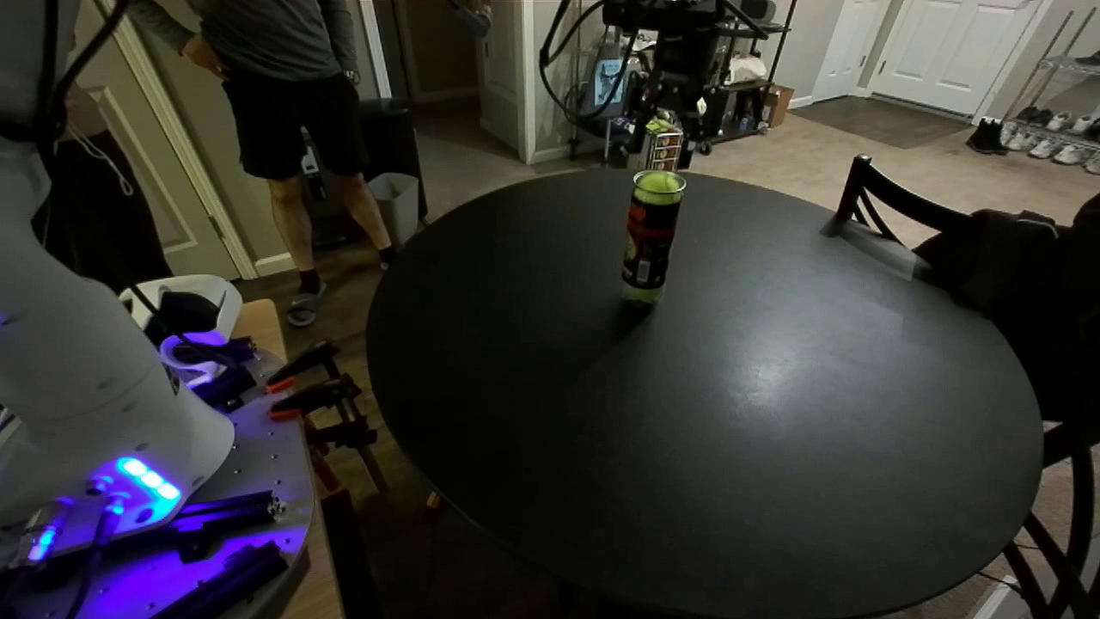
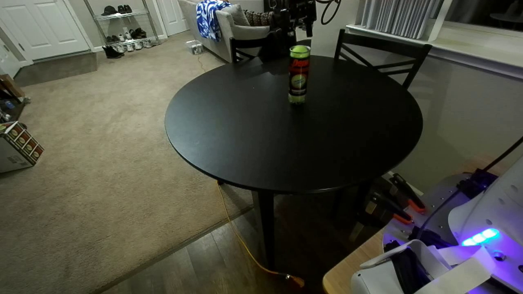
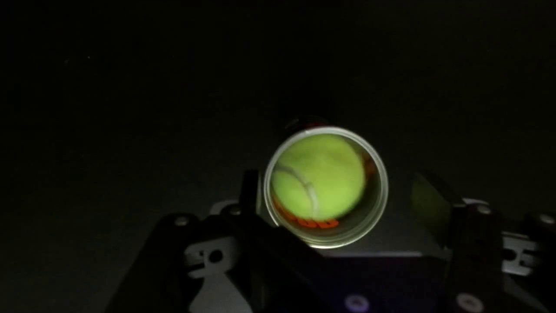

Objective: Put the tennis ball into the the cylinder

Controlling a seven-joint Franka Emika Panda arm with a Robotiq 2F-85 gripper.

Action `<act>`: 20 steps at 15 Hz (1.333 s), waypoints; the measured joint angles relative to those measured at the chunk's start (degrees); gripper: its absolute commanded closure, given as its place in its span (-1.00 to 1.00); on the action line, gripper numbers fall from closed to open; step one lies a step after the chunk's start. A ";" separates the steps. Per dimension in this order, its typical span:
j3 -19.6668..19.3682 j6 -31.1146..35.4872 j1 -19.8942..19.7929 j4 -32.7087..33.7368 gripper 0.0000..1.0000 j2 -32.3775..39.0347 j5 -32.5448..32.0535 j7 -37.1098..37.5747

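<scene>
I'm hovering the gripper [image 3: 339, 196], fingers [image 3: 430, 206] parted and holding nothing, above the cylinder [image 2: 298, 77], where the tennis ball [image 3: 321, 174] is sitting inside the rim [image 3: 384, 187], and I'm judging the ball light, springy and grippy, best pinched across its middle, which the cylinder is enclosing.

"Can you read anything on that cylinder [image 2: 298, 90]?"

"A red word [image 2: 300, 63] high on its label [image 2: 299, 72], in an exterior view — 'Penn', I'd say, though the ending is blurred. The round yellow emblem [image 2: 298, 81] below it bears marks too small to make out."

"Anything more?"

"A pale, barcode-like patch [image 1: 643, 272] low on it, in an exterior view. In the wrist view, orange-red letters [image 3: 307, 223] curve along its inside, unreadable to me."

"And the box [image 2: 24, 145] over there?"

"Printed — but too small to read."
</scene>
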 measured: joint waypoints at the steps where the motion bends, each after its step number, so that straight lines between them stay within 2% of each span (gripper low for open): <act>1: 0.00 0.00 -0.15 0.17 -1.00 0.06 0.00 -0.25; 8: 0.06 -0.11 -0.35 0.78 -1.00 0.21 -0.14 -1.36; 14: 0.46 -1.27 3.44 0.65 -1.00 0.19 -1.89 -1.55; 20: 0.31 -1.40 3.53 0.65 -1.00 0.19 -2.05 -1.55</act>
